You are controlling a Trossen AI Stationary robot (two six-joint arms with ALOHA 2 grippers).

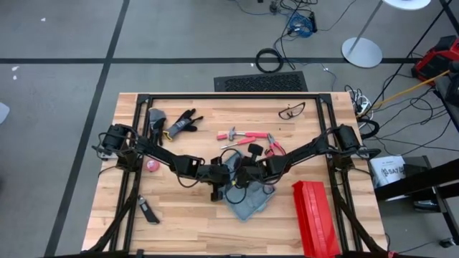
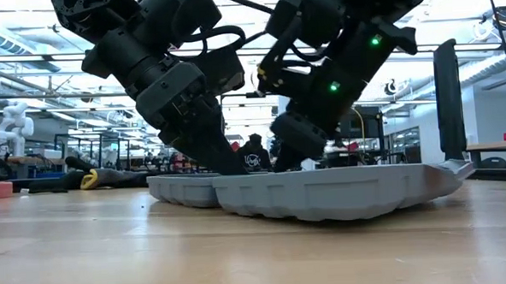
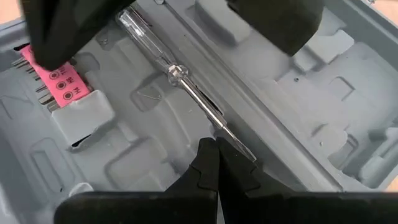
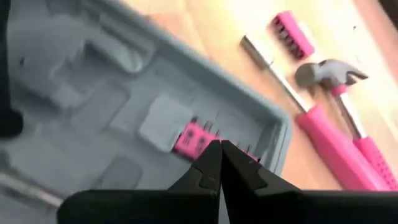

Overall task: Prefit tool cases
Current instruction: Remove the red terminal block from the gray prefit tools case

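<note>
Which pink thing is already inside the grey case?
The pink bit holder, tucked in the tool case. The pink hammer lies outside on the table.

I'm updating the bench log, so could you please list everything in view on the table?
tool case: one, blue-grey, open, table centre
clear-handled screwdriver: one, lying in the case
pink bit holder: one, in a case slot
hammer: one, pink-handled, behind the case
pliers: one, pink-handled, beside the hammer
red box: one, right front
glasses: one, dark, far edge
gloves: dark, far left
left hand: shut, over the case
right hand: shut, over the case
</note>
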